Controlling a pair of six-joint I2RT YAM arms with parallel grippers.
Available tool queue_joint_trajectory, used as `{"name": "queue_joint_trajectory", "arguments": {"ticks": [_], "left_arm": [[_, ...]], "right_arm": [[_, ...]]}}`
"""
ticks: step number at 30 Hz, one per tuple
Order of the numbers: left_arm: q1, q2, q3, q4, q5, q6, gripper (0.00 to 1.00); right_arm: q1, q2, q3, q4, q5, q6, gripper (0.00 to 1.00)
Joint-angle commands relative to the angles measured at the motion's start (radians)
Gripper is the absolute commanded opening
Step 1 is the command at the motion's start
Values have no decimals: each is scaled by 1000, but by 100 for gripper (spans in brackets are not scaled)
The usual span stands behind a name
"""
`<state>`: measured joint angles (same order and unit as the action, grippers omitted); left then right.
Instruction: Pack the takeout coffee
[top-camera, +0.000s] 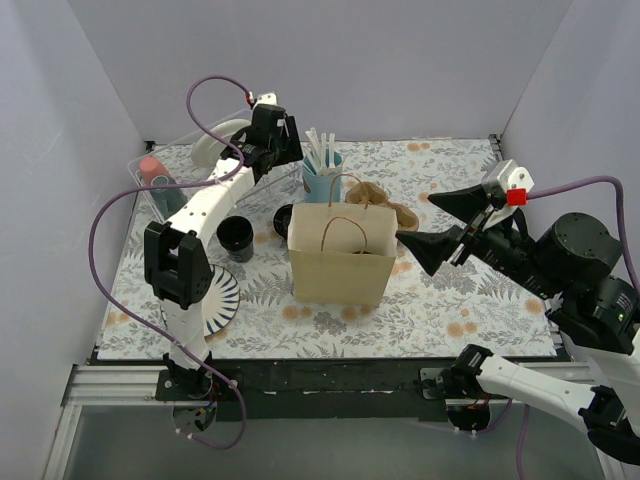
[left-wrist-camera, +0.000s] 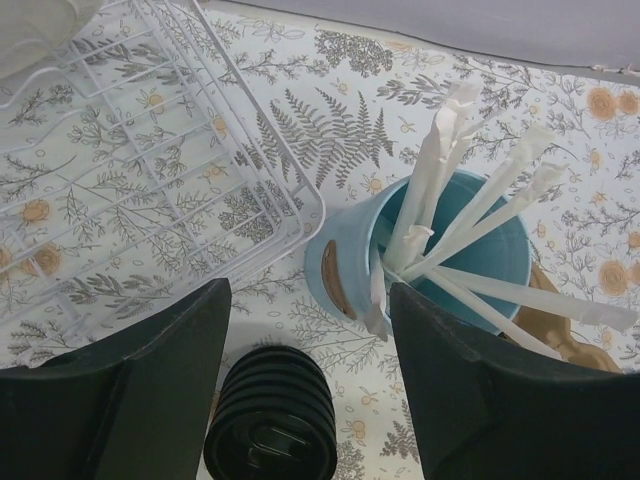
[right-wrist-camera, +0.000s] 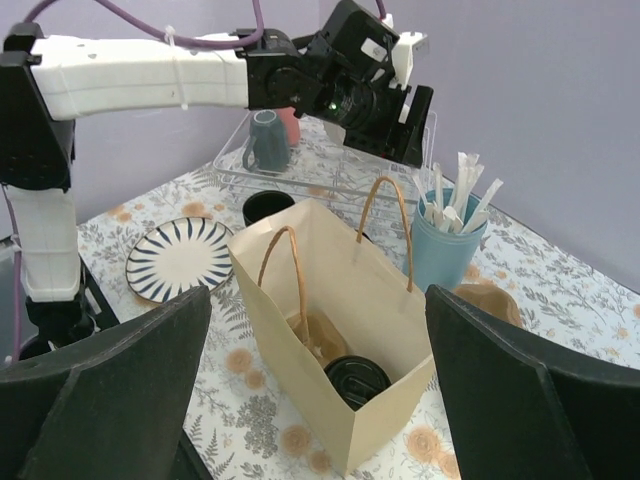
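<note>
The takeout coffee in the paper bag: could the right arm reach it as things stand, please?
Probably yes: the paper bag stands open, the takeout coffee sits uncovered on its bottom, and the open right gripper hovers nearby, though the handles could snag.

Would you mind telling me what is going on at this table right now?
The takeout coffee sits lid-up at the bottom of the brown paper bag, but the packing is still going on. The right gripper hangs next to the bag with its fingers wide open and empty. The left gripper is at the back of the table near the light blue cup of white sticks, fingers apart, holding nothing.
</note>
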<state>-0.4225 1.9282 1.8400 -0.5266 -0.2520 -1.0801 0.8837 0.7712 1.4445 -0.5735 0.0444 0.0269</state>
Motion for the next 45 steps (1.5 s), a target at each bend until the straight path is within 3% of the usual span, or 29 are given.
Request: {"name": "queue_joint_trajectory", "arguments": {"ticks": [1, 6, 10, 18, 24, 27, 29, 31, 36, 40, 45], "left_arm": [[7, -69, -34, 75, 16, 6, 63], [13, -60, -44, 105, 106, 31, 62], [11, -55, -39, 82, 99, 25, 59], [14, -21, -22, 102, 137, 37, 33], [16, -17, -21, 99, 158, 35, 30], [16, -17, -12, 99, 174, 37, 21], [16, -15, 4, 94, 184, 40, 6], [16, -17, 28, 85, 189, 45, 0], [16, -44, 94, 54, 192, 63, 0], [16, -93, 140, 10, 212, 63, 0], [16, -208, 160, -36, 235, 54, 0]], "right_arm": [[-3, -10, 36, -8, 22, -2, 94], [-3, -10, 30, -8, 23, 4, 94], [-3, -4, 30, -6, 23, -2, 93], [-3, -6, 45, -17, 37, -21, 94], [-3, -6, 51, -26, 52, -24, 93], [-3, -9, 50, -29, 57, -24, 94], [-3, -10, 50, -31, 60, -24, 94], [-3, -12, 50, -31, 63, -24, 94], [-5, -12, 51, -15, 98, -24, 94], [-3, -7, 54, -12, 219, -10, 93], [-3, -7, 45, 15, 230, -24, 93]]}}
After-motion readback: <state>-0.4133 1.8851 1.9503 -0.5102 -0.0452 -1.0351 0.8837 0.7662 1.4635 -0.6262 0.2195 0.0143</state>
